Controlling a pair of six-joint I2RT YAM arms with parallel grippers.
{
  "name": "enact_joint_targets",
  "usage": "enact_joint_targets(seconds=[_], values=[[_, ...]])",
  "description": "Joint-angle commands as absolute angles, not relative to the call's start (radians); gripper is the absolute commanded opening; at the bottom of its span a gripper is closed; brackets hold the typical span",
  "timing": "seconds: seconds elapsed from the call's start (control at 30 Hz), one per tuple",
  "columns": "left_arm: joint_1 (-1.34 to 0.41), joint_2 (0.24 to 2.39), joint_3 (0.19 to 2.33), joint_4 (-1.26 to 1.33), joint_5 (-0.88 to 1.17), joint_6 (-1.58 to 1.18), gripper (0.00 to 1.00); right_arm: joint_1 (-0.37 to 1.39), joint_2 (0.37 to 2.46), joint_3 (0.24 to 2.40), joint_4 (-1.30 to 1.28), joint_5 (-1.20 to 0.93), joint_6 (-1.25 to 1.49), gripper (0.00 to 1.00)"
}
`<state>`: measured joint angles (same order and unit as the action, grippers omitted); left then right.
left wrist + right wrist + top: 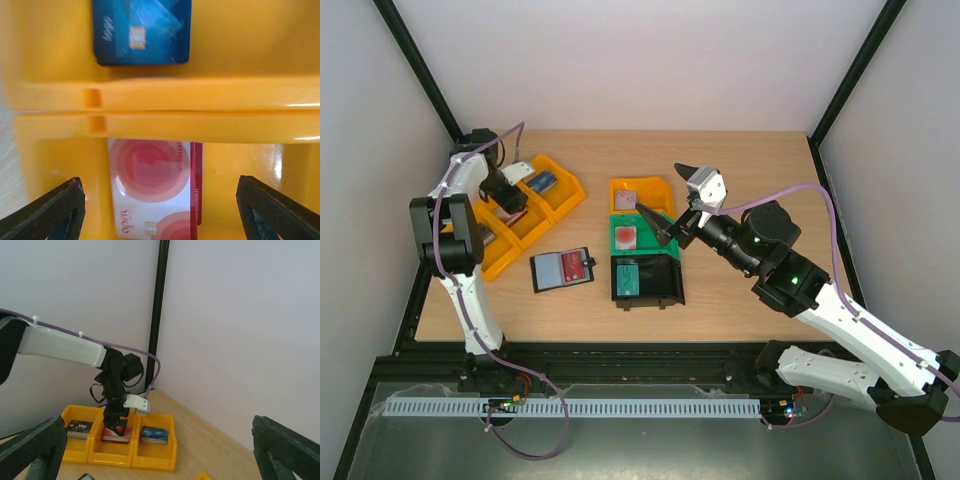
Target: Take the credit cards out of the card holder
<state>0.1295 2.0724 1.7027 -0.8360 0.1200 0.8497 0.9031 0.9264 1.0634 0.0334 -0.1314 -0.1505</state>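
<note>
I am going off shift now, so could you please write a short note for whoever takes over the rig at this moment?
Left fingers: open, empty, over the middle yellow bin.
Right fingers: open, empty, raised.
Wallet: open, one red card inside.
Done: another red card lies in that bin, partly under a pale card.
Left: take out the wallet's card.

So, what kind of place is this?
Probably a robot test cell in a lab: a wooden table enclosed by plain white walls and black frame posts, a left arm and right arm bolted at its near edge, and yellow sorting bins.
</note>
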Motion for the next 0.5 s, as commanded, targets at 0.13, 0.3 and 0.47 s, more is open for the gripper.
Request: enact_joint_targets(seconds=[0.13, 0.3, 0.47], values=[[0.136, 2.203, 1.712, -0.891, 0.064, 0.846, 0.84, 0.899, 0.917, 1.099, 0.017, -0.127, -0.163, 0.99], [0.134, 2.241, 1.705, -0.874, 0.036, 0.828, 0.85, 0.899, 0.919, 1.101, 0.018, -0.137, -0.162, 0.99], [0.128, 2.191, 1.628, -0.936, 0.159, 0.882, 0.79, 0.899, 0.911, 1.095, 0.015, -0.131, -0.158, 0.99]])
